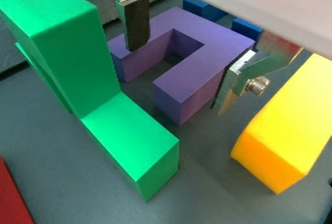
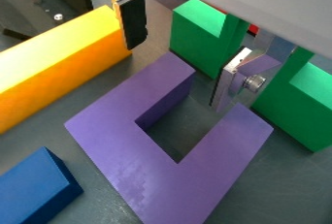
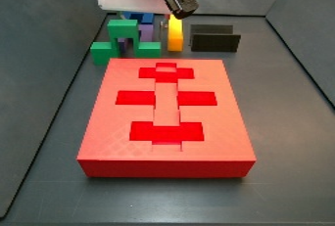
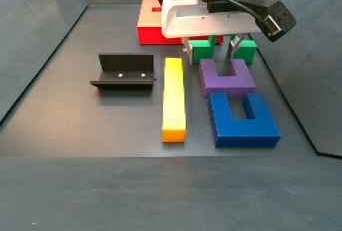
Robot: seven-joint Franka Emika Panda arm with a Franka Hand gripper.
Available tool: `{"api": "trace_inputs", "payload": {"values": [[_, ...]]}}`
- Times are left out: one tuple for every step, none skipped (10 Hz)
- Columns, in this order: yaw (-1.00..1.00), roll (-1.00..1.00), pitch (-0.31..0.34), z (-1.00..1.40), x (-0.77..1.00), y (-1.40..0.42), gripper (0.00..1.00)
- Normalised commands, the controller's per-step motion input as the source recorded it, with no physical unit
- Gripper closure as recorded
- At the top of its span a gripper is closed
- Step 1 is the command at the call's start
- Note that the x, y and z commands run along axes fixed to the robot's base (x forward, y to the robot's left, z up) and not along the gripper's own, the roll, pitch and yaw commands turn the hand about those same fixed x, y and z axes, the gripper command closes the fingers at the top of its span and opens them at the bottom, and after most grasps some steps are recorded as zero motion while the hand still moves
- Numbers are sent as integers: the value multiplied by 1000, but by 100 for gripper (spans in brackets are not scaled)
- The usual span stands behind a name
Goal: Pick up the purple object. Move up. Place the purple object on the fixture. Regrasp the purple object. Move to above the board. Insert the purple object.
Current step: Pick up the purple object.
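Observation:
The purple object [image 1: 182,68] is a U-shaped block lying flat on the floor; it also shows in a wrist view [image 2: 169,145] and in both side views [image 4: 230,78] [image 3: 151,46]. My gripper [image 1: 185,61] is open and lowered over it, one finger on an outer side and the other over its open middle, with no clear contact. It also shows in a wrist view [image 2: 183,58] and a side view [image 4: 229,47]. The black fixture [image 4: 123,73] stands apart, beyond the yellow bar, and also shows in a side view [image 3: 216,40]. The red board [image 3: 167,113] lies flat with brighter cut-outs.
A green block [image 1: 78,63] stands close beside one finger, and a long yellow bar [image 2: 58,63] lies beside the other finger. A blue block [image 4: 245,120] lies just off the purple object's closed end. Grey walls enclose the floor.

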Motion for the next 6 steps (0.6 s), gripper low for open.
{"api": "trace_inputs", "payload": {"values": [[74, 36, 0, -334, 109, 0, 0], [77, 23, 0, -260, 166, 0, 0], [77, 44, 0, -249, 126, 0, 0], [69, 49, 0, -217, 69, 0, 0], [40, 0, 0, 0, 0, 0, 0], [0, 7, 0, 0, 0, -49, 0]]}}
